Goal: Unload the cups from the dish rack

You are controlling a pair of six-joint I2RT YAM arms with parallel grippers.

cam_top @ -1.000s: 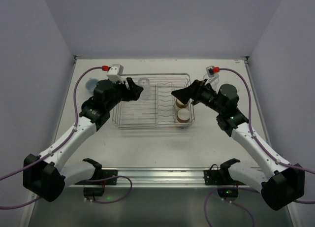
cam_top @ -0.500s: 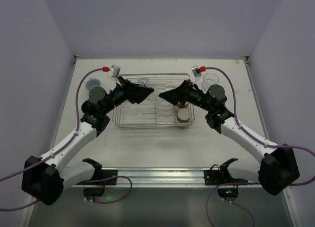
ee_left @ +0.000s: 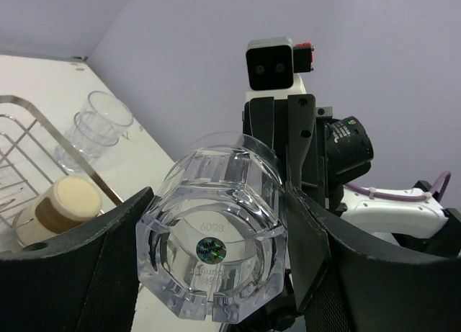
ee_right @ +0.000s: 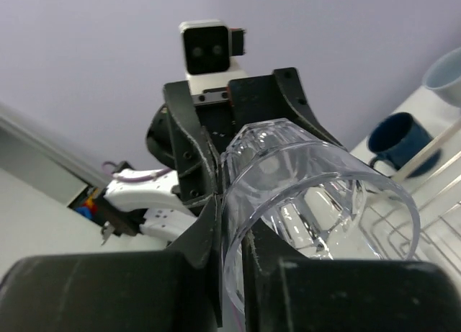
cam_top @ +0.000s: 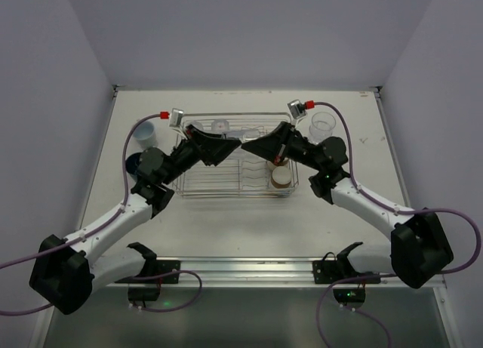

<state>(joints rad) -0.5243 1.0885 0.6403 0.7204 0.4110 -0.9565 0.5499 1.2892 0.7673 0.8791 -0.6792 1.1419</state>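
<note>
The clear tumbler (ee_left: 212, 238) is transparent, glossy plastic with a smooth faceted base. The dish rack (cam_top: 234, 193) is bright, polished metal wire. The left tool (ee_left: 216, 227) has matt black plastic fingers (ee_left: 65, 274). The worktop (cam_top: 226, 223) is a matt white surface.

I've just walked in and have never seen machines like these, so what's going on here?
Two robot arms are emptying cups from a wire dish rack. They meet above it over one clear cup. The left gripper clamps its sides, and its rim sits between the right gripper's fingers. It looks like a handover, and the right one now grips too. A tan cup sits in the rack. Other cups stand outside it.
</note>
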